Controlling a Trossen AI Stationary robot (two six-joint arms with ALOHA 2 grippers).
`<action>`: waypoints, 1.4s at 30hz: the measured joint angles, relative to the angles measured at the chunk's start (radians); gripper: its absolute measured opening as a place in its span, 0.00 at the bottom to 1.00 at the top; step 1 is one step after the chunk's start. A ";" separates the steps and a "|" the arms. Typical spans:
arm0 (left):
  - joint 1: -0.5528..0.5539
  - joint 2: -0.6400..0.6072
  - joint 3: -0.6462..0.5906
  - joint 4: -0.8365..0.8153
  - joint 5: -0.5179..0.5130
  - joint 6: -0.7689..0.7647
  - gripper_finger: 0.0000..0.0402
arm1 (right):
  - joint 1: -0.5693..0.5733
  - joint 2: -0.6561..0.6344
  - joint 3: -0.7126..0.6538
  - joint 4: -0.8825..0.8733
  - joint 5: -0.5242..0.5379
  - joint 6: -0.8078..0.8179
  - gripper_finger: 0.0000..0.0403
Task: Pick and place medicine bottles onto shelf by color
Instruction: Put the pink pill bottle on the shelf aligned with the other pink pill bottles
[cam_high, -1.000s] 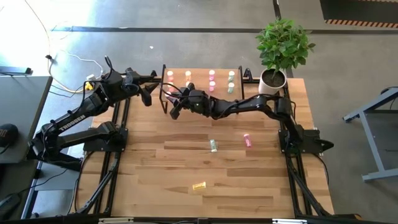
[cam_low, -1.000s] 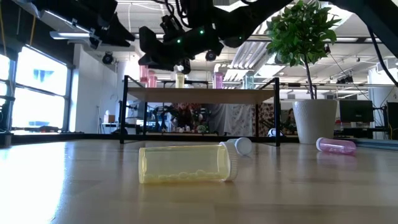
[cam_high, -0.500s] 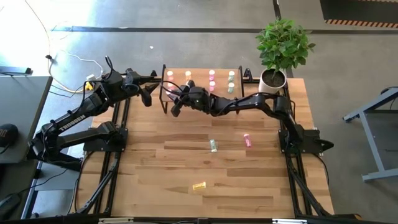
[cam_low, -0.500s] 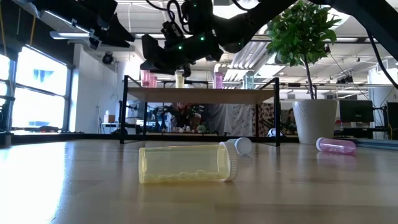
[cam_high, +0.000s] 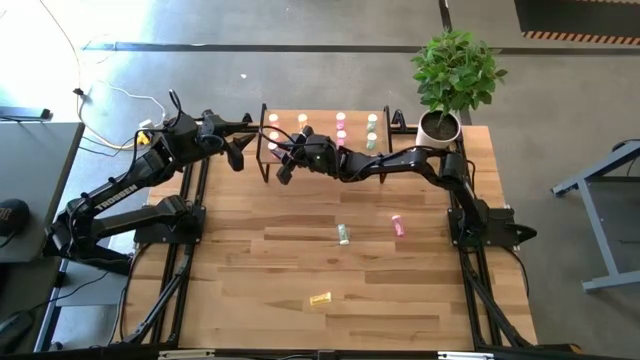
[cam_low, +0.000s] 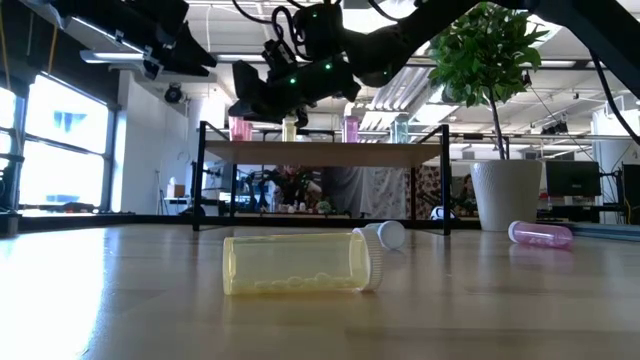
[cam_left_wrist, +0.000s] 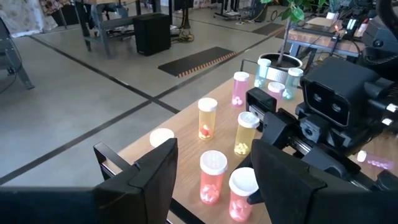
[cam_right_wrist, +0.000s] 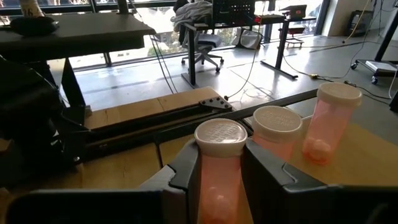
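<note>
Since the earlier frame the right end effector (cam_high: 284, 160), clamped on a red-orange medicine bottle (cam_right_wrist: 219, 163), has advanced over the shelf (cam_high: 355, 128) at upper centre, where it could topple neighbouring red-orange bottles (cam_right_wrist: 329, 122); the left end effector (cam_high: 240, 150) waits apart beside the shelf.

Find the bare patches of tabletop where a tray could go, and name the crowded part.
Free: the near-left tabletop, bordered by the yellow bottle, and the strip between the pink bottle and green bottle. Crowded: the shelf at the far edge, where both end effectors gather.
</note>
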 joint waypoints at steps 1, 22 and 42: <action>0.000 0.000 0.000 0.000 0.000 0.003 0.49 | 0.000 0.000 0.000 0.000 0.000 0.000 0.21; 0.000 0.000 0.000 -0.001 -0.002 0.026 0.49 | 0.000 -0.001 0.008 -0.014 0.031 0.001 0.34; 0.000 0.000 0.000 -0.007 -0.002 0.026 0.49 | 0.011 -0.006 0.009 -0.029 0.057 0.003 0.39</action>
